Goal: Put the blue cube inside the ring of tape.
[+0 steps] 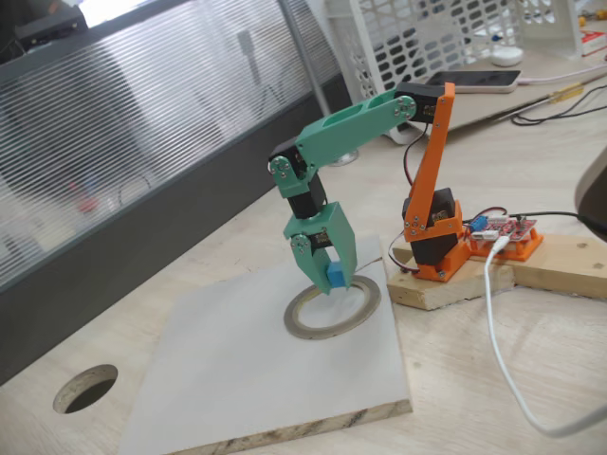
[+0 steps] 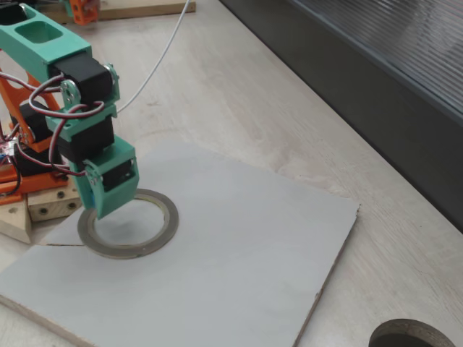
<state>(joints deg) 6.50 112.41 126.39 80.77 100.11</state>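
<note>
Gripping: hand (image 1: 334, 276) closed on the cube (image 1: 336, 275) — fingers pointing down
Cube: just above the tape (image 1: 333, 308) ring's far rim
Tape: flat on the white board (image 1: 256, 365)
Board: on the worktop (image 1: 531, 379), near a hole (image 1: 85, 389)

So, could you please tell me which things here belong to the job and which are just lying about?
Job:
- blue cube, held in the gripper
- ring of tape

Lying about:
- round hole in the tabletop
- white cable
- white basket
- phone
</note>
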